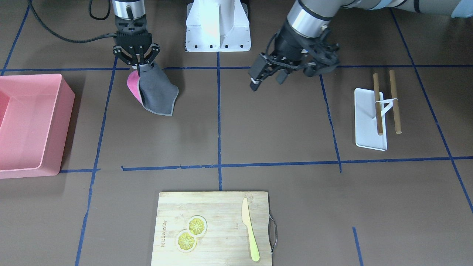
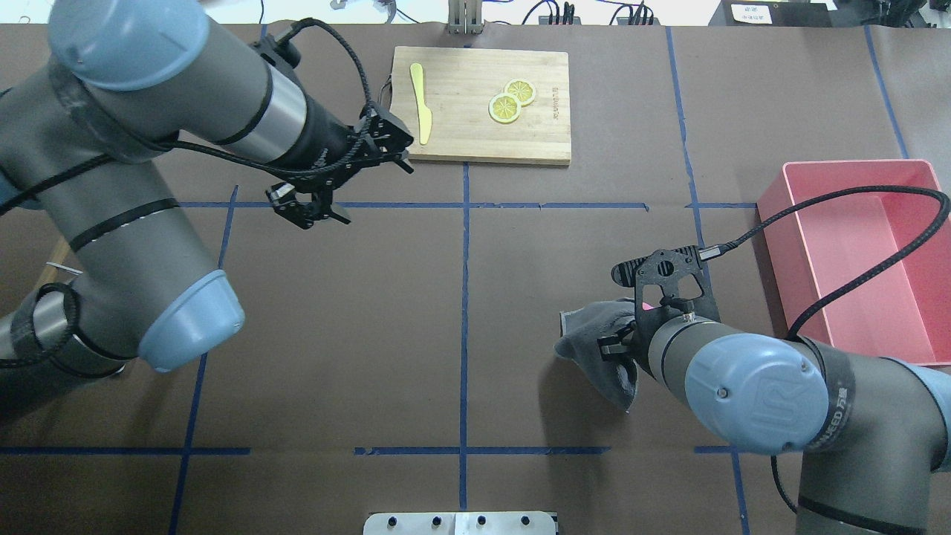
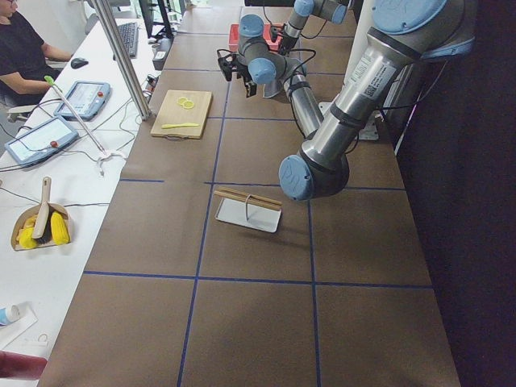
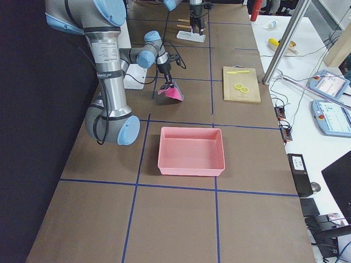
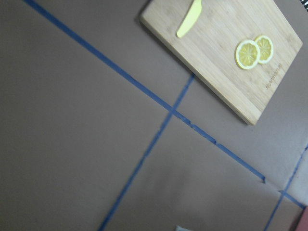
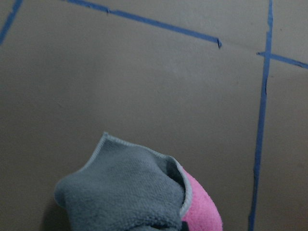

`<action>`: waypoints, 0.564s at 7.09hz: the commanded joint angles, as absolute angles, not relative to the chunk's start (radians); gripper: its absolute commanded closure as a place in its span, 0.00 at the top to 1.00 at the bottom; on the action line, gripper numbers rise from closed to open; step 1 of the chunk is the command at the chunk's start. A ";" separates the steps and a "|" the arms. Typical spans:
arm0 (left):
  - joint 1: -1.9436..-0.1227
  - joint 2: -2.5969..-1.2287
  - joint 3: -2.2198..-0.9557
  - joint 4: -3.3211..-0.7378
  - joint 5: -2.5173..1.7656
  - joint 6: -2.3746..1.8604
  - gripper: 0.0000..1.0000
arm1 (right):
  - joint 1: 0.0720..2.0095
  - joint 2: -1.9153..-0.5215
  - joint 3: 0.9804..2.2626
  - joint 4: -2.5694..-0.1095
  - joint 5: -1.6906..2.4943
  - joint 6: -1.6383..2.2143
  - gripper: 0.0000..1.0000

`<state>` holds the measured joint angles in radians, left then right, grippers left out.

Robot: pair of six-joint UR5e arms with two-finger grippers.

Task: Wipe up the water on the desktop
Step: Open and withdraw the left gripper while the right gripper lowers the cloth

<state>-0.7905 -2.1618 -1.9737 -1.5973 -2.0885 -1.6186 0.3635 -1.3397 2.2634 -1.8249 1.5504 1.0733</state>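
Only the right gripper (image 1: 136, 62) pinches the cloth (image 1: 158, 94), which hangs with the desktop (image 1: 281, 125) straight below; the left gripper (image 1: 268, 77) spreads wide, empty.

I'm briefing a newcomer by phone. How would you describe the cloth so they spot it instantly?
Find the pink bin on the brown desktop. Beside it, toward the robot's base, the right gripper pinches a cloth that hangs down. It is the only soft thing there: grey on one face, pink on the other.

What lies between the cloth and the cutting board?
Nothing but desktop and a blue tape line separates cloth from board, per the front-facing view.
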 commanded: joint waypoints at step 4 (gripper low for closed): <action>-1.009 -2.002 -2.026 -1.473 -2.079 -1.085 1.00 | 0.473 -1.126 1.900 -1.893 1.854 0.908 0.00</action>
<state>-0.9564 -2.0435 -2.0131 -1.4774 -2.0783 -1.1855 0.4745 -1.2611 2.0374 -1.8939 1.7859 0.8937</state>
